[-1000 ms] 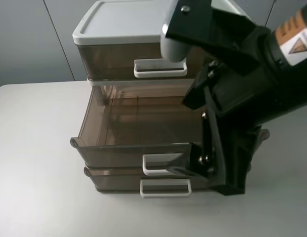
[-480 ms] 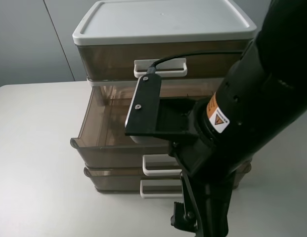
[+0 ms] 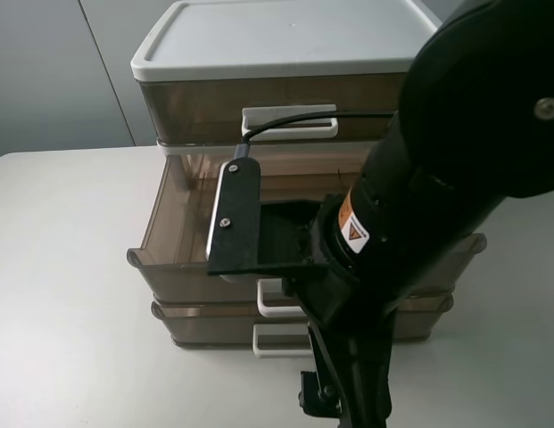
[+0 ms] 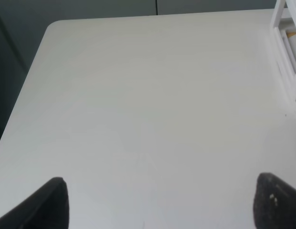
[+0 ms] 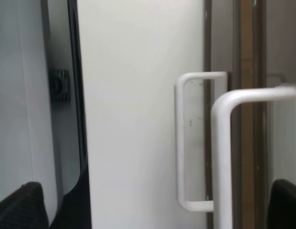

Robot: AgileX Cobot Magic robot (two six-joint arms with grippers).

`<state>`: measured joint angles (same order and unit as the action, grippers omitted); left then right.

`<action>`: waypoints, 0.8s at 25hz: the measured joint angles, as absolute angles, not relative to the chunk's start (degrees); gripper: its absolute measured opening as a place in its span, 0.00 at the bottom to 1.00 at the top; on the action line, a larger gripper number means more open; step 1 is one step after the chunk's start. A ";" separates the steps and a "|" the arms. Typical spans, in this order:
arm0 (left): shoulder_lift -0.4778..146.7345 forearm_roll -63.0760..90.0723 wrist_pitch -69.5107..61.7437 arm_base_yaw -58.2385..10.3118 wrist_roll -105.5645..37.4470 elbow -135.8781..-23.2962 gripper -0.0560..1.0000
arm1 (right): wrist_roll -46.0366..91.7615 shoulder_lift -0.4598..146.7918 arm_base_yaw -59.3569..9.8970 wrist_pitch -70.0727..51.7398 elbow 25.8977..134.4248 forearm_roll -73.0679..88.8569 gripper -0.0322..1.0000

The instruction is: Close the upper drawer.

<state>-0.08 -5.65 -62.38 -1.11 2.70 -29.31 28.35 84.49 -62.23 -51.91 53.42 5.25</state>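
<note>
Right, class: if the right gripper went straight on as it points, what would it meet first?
The right gripper would probably meet the bare table, beside the white handles; depth is unclear.

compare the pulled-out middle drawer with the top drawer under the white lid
The middle drawer is pulled well out, its inside showing; the top drawer sits pushed in under the white lid. The middle drawer's front is low with flared corners; the top drawer's is taller. Both are smoky brown translucent plastic with white loop handles.
</note>
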 joint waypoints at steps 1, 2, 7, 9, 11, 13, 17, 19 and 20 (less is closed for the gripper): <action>-0.08 -5.65 -62.38 -1.11 2.70 -29.31 0.75 | 28.57 84.92 -62.23 -51.92 53.42 5.25 0.71; -0.08 -5.65 -62.38 -1.11 2.70 -29.31 0.75 | 28.72 85.16 -62.23 -51.89 53.42 5.25 0.71; -0.08 -5.65 -62.38 -1.11 2.70 -29.31 0.75 | 31.72 86.46 -62.23 -51.78 53.42 5.25 0.71; -0.08 -5.65 -62.38 -1.11 2.70 -29.31 0.75 | 32.92 87.23 -62.23 -51.78 53.42 5.25 0.71; -0.08 -5.65 -62.38 -1.11 2.70 -29.31 0.75 | 33.95 87.91 -62.23 -51.78 53.42 5.25 0.71; -0.08 -5.65 -62.38 -1.11 2.70 -29.31 0.75 | 34.55 88.40 -62.34 -51.31 53.42 5.13 0.71; -0.08 -5.65 -62.38 -1.11 2.70 -29.31 0.75 | 35.28 89.01 -62.47 -47.93 53.42 3.36 0.71; -0.08 -5.65 -62.38 -1.11 2.70 -29.31 0.75 | 35.79 89.11 -62.47 -46.19 53.42 1.87 0.71; -0.08 -5.65 -62.38 -1.11 2.70 -29.31 0.75 | 36.08 89.11 -62.47 -44.97 53.42 1.09 0.71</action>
<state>-0.08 -5.65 -62.38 -1.11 2.70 -29.31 36.08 89.11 -62.47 -44.97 53.42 1.09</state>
